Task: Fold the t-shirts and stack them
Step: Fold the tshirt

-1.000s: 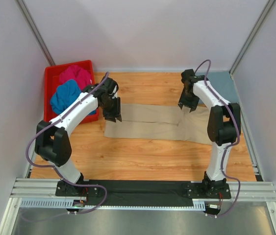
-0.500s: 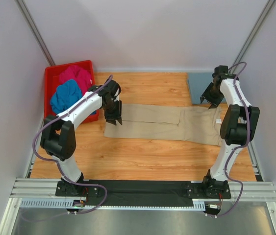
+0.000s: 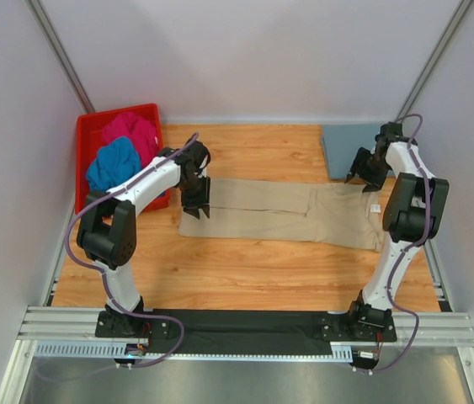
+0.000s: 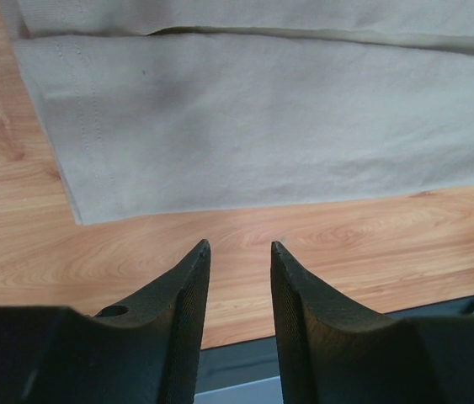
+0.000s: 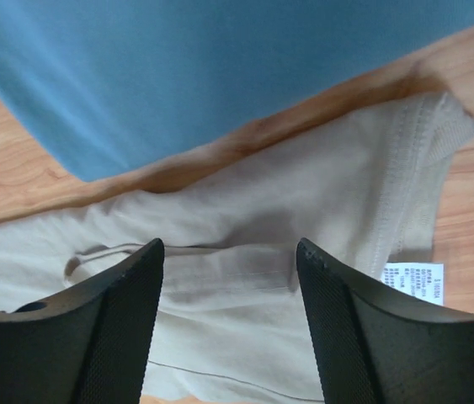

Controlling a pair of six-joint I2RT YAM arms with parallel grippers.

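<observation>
T-shirt (image 3: pixel 262 210) below both jaws (flat, ungripped)

T-shirts: four counted in all.
- one beige t-shirt (image 3: pixel 279 210)
- one grey-blue t-shirt (image 3: pixel 346 147)
- one magenta t-shirt (image 3: pixel 131 128)
- one bright blue t-shirt (image 3: pixel 112 164)

Red bin (image 3: pixel 85 135): one seen, with two of the four shirts counted inside it.
Wooden table (image 3: pixel 245 261): one.
Robot arms: two counted.
Grippers: two, left gripper (image 4: pixel 239 252) and right gripper (image 5: pixel 230 252), two fingers counted on each.
White label (image 5: pixel 413 282): one noted, on beige shirt.
</observation>
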